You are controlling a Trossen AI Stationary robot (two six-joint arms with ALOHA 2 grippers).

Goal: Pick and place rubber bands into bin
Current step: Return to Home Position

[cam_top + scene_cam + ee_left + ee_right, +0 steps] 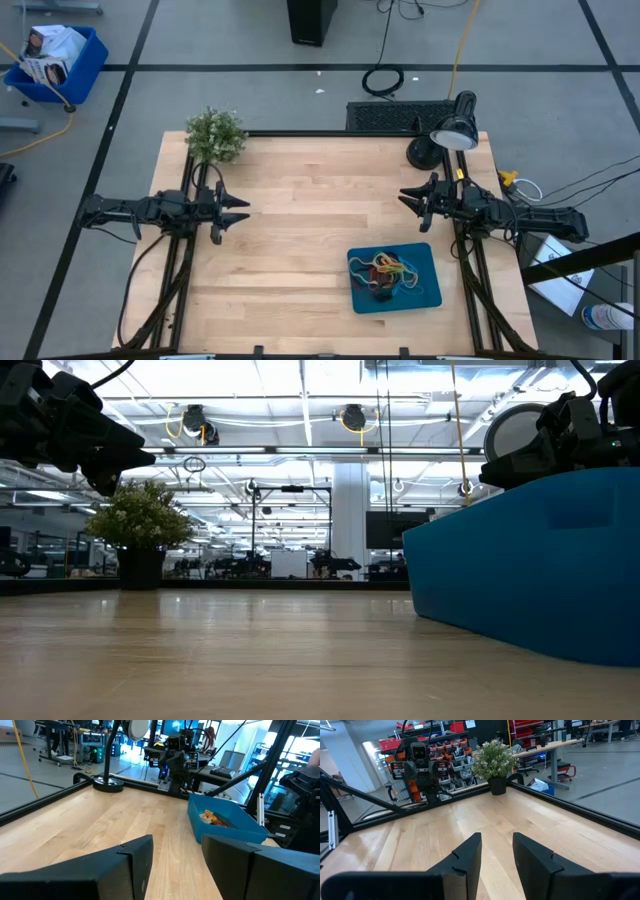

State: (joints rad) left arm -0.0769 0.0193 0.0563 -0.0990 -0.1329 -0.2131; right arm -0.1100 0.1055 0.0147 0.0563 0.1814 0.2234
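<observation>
In the low view the near wall of the bin (530, 560) hides all its contents, and the right picture edge cuts the bin off. In the high view the rubber bands (386, 269) form one tangled heap, too small to count singly; the left wrist view shows only a few above the bin wall.

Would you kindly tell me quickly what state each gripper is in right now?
Left gripper: open, empty, over the light wooden table's left side.
Right gripper: open, empty, over its right side.
</observation>
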